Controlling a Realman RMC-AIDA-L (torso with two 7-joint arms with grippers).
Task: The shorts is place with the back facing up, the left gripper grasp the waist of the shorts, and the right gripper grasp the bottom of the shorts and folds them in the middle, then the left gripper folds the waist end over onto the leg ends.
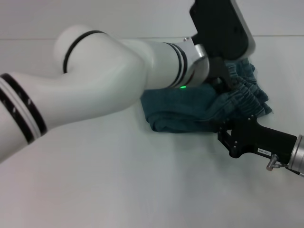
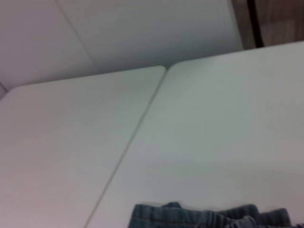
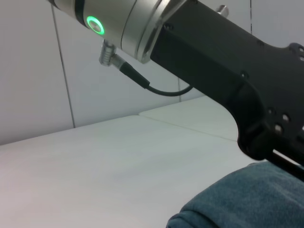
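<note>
Shorts [image 1: 190, 111] bunched on white bench [image 1: 118, 180], my left hand [image 1: 221, 78] over the waist [image 1: 244, 90], right hand [image 1: 228, 135] beside, can't tell either grip.

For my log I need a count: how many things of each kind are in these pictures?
Shorts: 1
Grippers: 2, the left gripper and the right gripper
Table: 1
Total: 4

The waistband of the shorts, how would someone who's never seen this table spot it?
On the white table, find the blue-green shorts bunched between the left gripper and the right gripper. The waistband is the gathered, ruched band on the robot's right; the rest is smooth denim.
</note>
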